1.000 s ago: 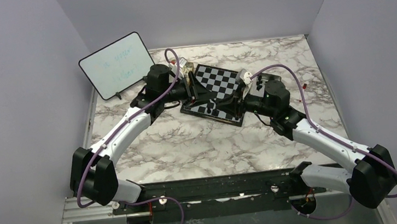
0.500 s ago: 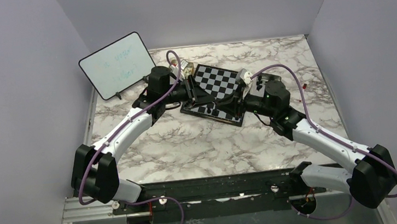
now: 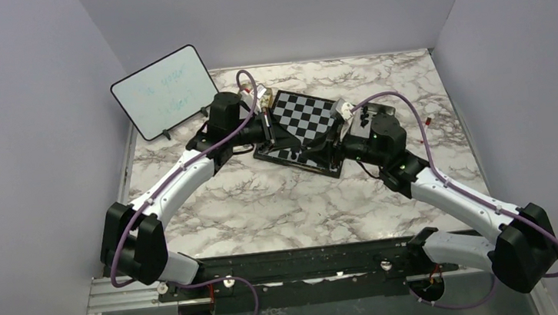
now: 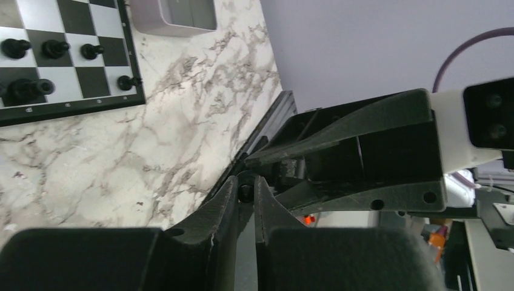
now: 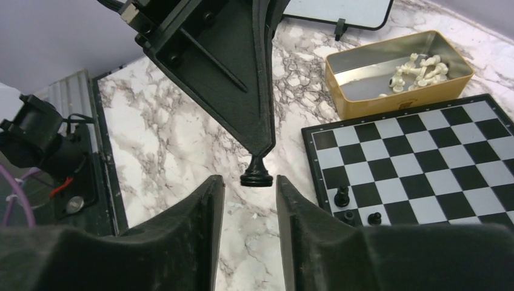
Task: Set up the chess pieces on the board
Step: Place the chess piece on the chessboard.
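While the left gripper (image 5: 260, 145) pinches a black piece (image 5: 257, 176) by its top at the centre of the right wrist view, the right gripper (image 5: 248, 182) sits below with fingers apart. One finger is on either side of the base, seemingly not touching it. This looks like a handover just left of the board (image 5: 424, 151), which fills the lower right and carries a few black men (image 5: 342, 196). Cream pieces (image 5: 418, 68) lie in the tin (image 5: 363, 100), upper right. The right fingers have just let go of the base; next, the left should carry the piece away.
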You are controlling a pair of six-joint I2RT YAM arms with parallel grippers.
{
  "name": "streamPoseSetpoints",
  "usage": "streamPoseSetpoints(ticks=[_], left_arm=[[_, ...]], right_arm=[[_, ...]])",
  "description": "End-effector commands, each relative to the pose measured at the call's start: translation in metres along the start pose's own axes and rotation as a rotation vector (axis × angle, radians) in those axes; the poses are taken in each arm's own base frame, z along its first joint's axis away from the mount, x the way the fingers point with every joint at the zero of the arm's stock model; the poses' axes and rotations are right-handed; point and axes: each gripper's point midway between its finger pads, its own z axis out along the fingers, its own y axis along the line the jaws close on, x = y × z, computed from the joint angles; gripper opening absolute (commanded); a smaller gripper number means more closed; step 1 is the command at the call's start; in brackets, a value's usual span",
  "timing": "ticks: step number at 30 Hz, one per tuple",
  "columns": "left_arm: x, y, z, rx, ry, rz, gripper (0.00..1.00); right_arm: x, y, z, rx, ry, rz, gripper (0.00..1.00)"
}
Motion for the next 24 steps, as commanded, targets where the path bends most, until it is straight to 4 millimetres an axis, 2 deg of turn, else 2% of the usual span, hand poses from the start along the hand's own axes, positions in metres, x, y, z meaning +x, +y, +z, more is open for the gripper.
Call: streamPoseSetpoints(ticks=[1,3,6,9,11,18,22,24], left_arm=[[-0.010,0.015,-0.002,-0.098,-0.020,0.083,0.12],[-0.013,0.020,-0.004,-0.141,-0.033,0.115,0.12],[-0.021,0.028,-0.009,-0.221,-0.065,0.169,0.12],[-0.025,0.036,-0.013,-0.304,-0.081,0.218,0.12],[-0.028,0.040,-0.016,-0.355,-0.094,0.255,0.12],[-0.033,0.041,-0.016,-0.494,-0.155,0.380,0.13],[-0.032,0.036,-0.010,-0.555,-0.181,0.462,0.14],[-0.029,0.034,-0.005,-0.570,-0.185,0.484,0.14]], right_arm=[[0.000,0.002,-0.003,0.011,-0.003,0.018,0.48],[0.004,0.000,-0.005,0.033,0.011,0.033,0.57],[0.014,-0.008,-0.009,0.086,0.036,0.051,0.78],[0.020,-0.026,-0.015,0.210,0.055,0.085,0.86],[0.023,-0.039,-0.020,0.288,0.067,0.098,0.99],[0.033,-0.073,-0.033,0.501,0.115,0.140,1.00],[0.048,-0.105,-0.047,0.655,0.166,0.213,1.00],[0.064,-0.122,-0.059,0.715,0.224,0.281,1.00]])
